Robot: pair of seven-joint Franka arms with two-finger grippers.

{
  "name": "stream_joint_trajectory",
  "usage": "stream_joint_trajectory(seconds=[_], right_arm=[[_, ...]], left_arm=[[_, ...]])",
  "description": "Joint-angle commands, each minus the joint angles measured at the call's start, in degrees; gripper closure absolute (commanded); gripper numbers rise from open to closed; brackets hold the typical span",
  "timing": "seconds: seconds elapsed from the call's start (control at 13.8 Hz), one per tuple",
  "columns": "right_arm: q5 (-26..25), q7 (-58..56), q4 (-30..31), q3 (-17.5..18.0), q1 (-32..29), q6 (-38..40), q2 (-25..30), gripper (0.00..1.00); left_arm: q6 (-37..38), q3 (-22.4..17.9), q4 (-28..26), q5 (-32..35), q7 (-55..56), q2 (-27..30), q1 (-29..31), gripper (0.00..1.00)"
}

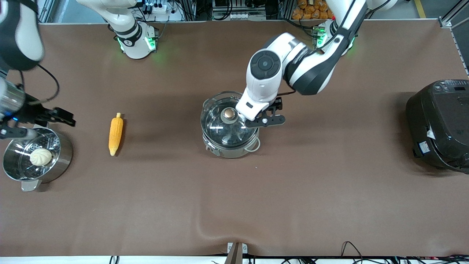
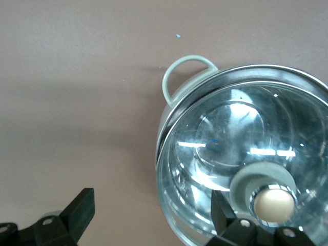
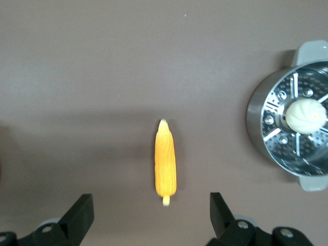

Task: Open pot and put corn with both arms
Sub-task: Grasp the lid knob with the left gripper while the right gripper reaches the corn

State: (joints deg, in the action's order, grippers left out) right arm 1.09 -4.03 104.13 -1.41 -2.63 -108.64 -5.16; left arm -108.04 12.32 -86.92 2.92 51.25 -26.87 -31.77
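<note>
steamer pot point(image 1: 36, 158), with its white bun point(image 1: 40, 156) on the perforated insert, sits closest to the front camera, hard by the table edge at my right arm's end. my right gripper point(image 1: 40, 121) hangs over its upper rim, fingers spread wide and holding nothing. from that wrist i see the corn point(image 3: 165, 163) on the bare cloth between the steamer pot and the pot point(image 1: 228, 126), well apart from both; its long axis runs from the arms' edge toward the camera's edge, tapered tip pointing at the camera's edge. in the right wrist view its length runs across the line between my fingers point(image 3: 78, 218), so i judge they could close across its width once the wrist shifts over it, and my right arm is clearly the nearer one for that. the pot stands about mid-table, glass lid point(image 1: 225, 126) still seated. my left gripper point(image 1: 262, 116) is low over the lid, open wide and empty, off-centre: one finger point(image 2: 225, 218) is just beside the knob point(image 2: 274, 204) and the other hangs over bare cloth, so i'd guess it must slide toward the right arm's end to straddle the knob. a black cooker point(image 1: 439, 124) rests at the left arm's end.
</note>
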Motion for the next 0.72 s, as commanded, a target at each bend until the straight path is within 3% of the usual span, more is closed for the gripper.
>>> stream_joint_trajectory(seconds=[0.0, 0.22, 0.65], right_arm=[[0.3, -0.5, 8.9, 0.4, -0.5, -10.5, -0.1, 0.00], [0.3, -0.5, 9.3, 0.4, -1.0, -12.0, -3.4, 0.00], [0.2, -0.9, 9.9, 0.4, -0.8, -16.2, -10.6, 0.00]], left_arm=[[-2.1, -0.5, -1.5, 0.0, 4.2, 1.3, -1.1, 0.00], [-3.8, -0.5, -1.1, -0.5, 9.5, 0.4, -3.2, 0.00], [-6.4, -1.0, 6.5, -0.2, 22.5, -7.0, -7.6, 0.00]])
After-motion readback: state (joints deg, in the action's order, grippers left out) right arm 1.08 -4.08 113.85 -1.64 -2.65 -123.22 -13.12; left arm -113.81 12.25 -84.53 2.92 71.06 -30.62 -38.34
